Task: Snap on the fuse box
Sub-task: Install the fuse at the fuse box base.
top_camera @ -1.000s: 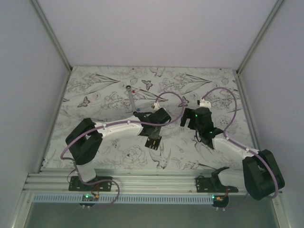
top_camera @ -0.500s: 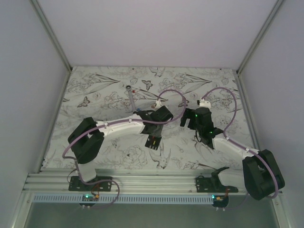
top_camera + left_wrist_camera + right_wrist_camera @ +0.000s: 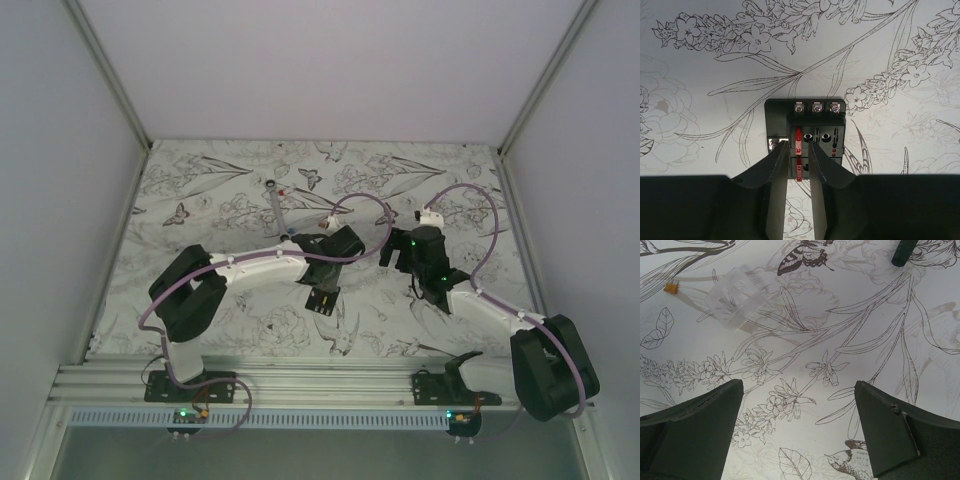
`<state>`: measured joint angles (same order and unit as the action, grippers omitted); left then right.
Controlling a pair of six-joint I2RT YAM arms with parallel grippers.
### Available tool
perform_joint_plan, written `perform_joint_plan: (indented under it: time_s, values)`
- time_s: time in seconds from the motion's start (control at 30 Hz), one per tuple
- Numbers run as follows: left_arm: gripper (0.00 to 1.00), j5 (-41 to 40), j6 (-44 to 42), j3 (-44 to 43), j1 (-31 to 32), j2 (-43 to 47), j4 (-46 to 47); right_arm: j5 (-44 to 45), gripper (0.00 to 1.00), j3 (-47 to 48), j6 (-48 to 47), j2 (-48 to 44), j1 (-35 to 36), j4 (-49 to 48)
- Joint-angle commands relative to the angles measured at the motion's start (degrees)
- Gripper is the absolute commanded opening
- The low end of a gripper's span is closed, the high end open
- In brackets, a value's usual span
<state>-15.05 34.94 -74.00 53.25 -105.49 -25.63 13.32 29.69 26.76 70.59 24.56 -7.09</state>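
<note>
The fuse box (image 3: 812, 122) is a small black block with red fuses on its face. It lies flat on the flowered table cloth, and in the top view (image 3: 322, 301) it sits just in front of the left arm's wrist. My left gripper (image 3: 797, 145) hangs right over the box's far right part with only a narrow gap between its fingers. A red fuse shows in that gap and nothing is held. It also shows in the top view (image 3: 323, 281). My right gripper (image 3: 797, 385) is wide open and empty over bare cloth, to the right of the box in the top view (image 3: 393, 262).
A clear plastic cover (image 3: 735, 297) and a small orange fuse (image 3: 671, 287) lie ahead of the right gripper. The end of a black stick (image 3: 903, 252) lies at the far right. A silver wrench (image 3: 275, 205) lies behind the left arm. Walls close in the table.
The left arm's shoulder and elbow have shifted a little to the right while its gripper stays over the fuse box. The right arm has not moved.
</note>
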Motion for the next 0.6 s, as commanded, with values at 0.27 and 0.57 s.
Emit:
perform_joint_plan:
  time_s: [0.27,0.57]
  values:
    - [0.2,-0.4,0.4,-1.3,-0.1,-1.2,-2.9,-0.1,1.0,0.6,-0.1,-0.2,-0.4,-1.8]
    - [0.16,-0.3,0.4,-2.0,-0.3,-2.1,-3.2,0.0,1.0,0.6,-0.2,-0.3,-0.4,-1.9]
